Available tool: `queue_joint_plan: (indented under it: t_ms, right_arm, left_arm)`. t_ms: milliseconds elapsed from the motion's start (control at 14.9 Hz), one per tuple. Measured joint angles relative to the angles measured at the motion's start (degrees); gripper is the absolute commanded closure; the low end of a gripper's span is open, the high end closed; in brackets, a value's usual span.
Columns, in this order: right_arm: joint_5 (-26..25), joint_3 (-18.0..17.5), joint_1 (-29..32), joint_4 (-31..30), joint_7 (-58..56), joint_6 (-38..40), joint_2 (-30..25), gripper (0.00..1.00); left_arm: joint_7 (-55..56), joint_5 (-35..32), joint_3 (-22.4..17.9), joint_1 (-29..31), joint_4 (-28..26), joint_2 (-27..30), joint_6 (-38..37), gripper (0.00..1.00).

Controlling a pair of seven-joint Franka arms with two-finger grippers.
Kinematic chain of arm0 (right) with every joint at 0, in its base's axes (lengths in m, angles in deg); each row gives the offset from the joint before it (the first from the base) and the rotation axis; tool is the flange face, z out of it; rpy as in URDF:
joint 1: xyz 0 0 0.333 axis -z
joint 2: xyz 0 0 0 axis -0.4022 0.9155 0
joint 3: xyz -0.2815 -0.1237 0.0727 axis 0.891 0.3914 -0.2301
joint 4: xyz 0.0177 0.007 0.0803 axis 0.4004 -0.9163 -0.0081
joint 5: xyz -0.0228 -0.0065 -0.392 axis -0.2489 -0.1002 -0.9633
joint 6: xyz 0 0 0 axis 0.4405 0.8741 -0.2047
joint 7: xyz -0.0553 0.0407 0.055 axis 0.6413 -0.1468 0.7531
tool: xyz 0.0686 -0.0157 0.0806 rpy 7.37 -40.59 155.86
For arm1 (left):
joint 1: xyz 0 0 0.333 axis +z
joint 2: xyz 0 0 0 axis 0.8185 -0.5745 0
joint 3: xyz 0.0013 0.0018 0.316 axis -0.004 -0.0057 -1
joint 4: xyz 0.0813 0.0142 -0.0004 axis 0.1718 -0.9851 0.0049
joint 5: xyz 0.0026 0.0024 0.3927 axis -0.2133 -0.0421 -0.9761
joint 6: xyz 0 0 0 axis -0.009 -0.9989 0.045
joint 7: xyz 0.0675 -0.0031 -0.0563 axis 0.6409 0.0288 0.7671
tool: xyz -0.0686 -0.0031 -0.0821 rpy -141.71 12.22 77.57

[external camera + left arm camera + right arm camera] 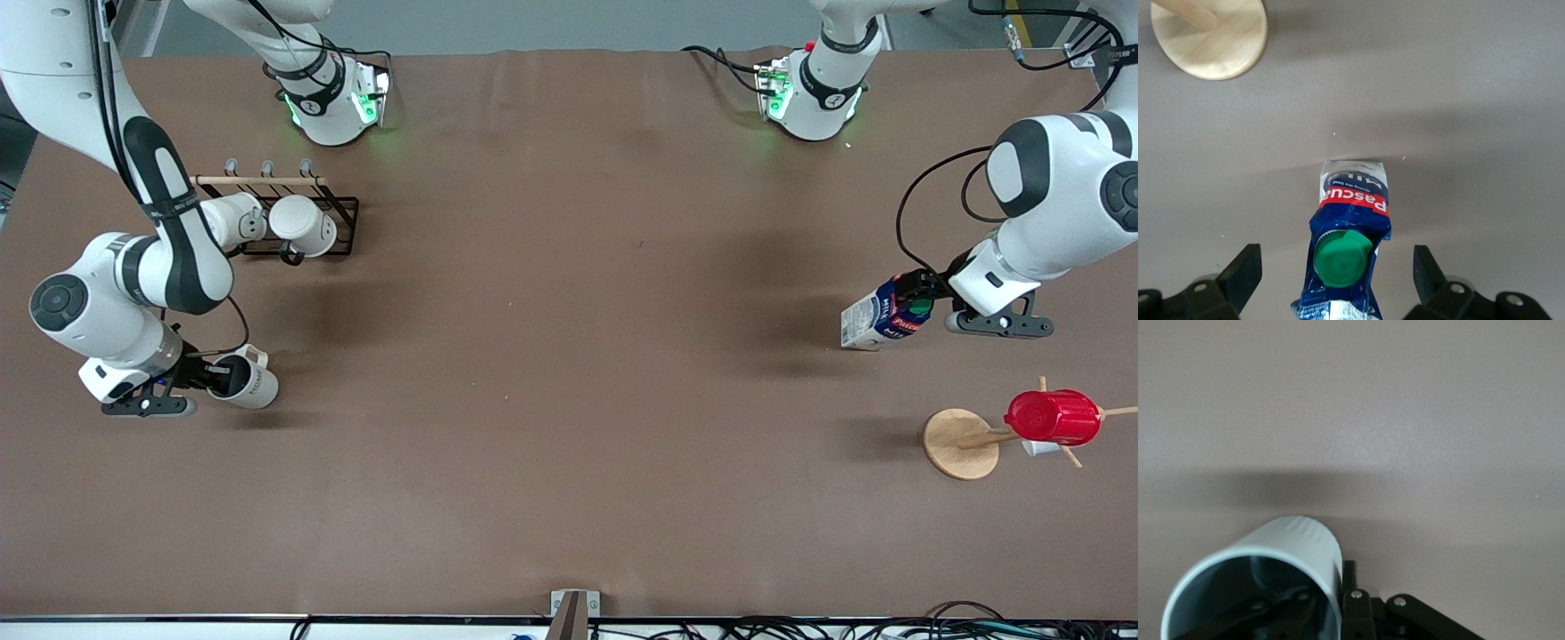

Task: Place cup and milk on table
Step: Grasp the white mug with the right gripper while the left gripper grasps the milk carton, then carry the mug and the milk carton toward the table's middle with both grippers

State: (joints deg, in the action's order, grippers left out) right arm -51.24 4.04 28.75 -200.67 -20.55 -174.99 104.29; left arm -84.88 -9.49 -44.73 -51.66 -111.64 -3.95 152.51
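Brown matte cover spreads over the whole worktop [569,427], and both arms are busy at its two ends. At the left arm's end, the left gripper [916,300] is open around the top of the milk [878,318]; the carton stands upright on the worktop. At the right arm's end, the right gripper [212,371] grasps the cup [244,378] by its rim, one of the fingers inside, with the cup standing upright on the surface. A rack [298,218] with two white mugs and a wooden stand [960,443] carrying a red cup [1053,416] are nearby.

I judge the picking-up step is in hand. Next, each thing needs to be gripped firmly, and only then lifted.
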Motion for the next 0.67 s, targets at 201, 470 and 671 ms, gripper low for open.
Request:
queue_joint_plan:
  t_ms: [201, 470, 671]
  right_arm:
    - [0.1, -0.3, -0.2, 1.4, 0.0, 3.5, -0.2, 1.0]
    - [0.6, -3.1, -2.3, 7.9, 0.5, 18.9, -4.5, 1.0]
    - [0.8, -10.3, -3.5, 9.9, 5.6, 23.0, -7.8, 0.99]
  left_arm:
    - [0.0, 0.0, 0.0, 0.0, -0.2, -1.3, 0.0, 0.0]
    - [-0.1, 0.0, 0.0, 0.0, -0.6, -2.3, 0.1, 0.06]
    - [-0.1, 0.0, 0.0, 0.0, -0.6, -2.4, 0.2, 0.48]
